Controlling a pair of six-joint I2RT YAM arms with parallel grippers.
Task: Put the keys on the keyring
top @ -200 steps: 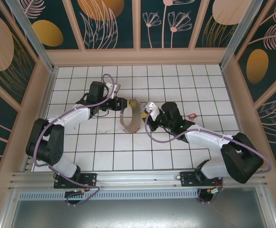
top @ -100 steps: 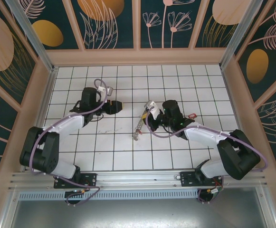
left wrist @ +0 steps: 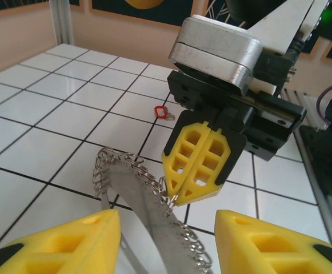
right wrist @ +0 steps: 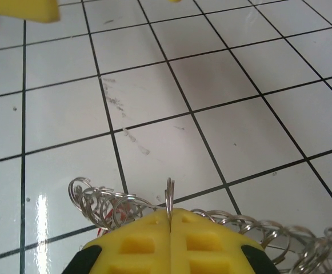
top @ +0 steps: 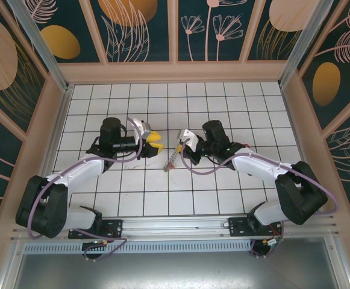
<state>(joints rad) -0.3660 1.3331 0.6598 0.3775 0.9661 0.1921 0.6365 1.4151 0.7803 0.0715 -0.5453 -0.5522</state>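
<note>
The keyring point(top: 171, 159) hangs edge-on from my right gripper point(top: 179, 147), which is shut on one small ring of its fringe. In the left wrist view the hoop point(left wrist: 132, 191) curves down from the right gripper point(left wrist: 183, 194) towards the tiles. My left gripper point(top: 156, 142) is open just left of the hoop, and its yellow fingers point(left wrist: 68, 242) stand apart without touching the hoop. One red-headed key point(left wrist: 164, 112) lies on the floor behind the right gripper. In the right wrist view the shut fingers point(right wrist: 148, 245) pinch a ring point(right wrist: 170, 197). A bit of red point(right wrist: 117, 213) shows through the rings.
White tiled floor point(top: 223, 192) inside a walled booth, with dark flower-printed walls on three sides. The two arms nearly meet at the middle of the floor. Scuff marks point(right wrist: 120, 108) dot the tiles ahead of the right gripper.
A little earlier my left gripper held the hoop. It let go and pulled back, and is now open beside it. The hoop has swung edge-on in my right gripper.
</note>
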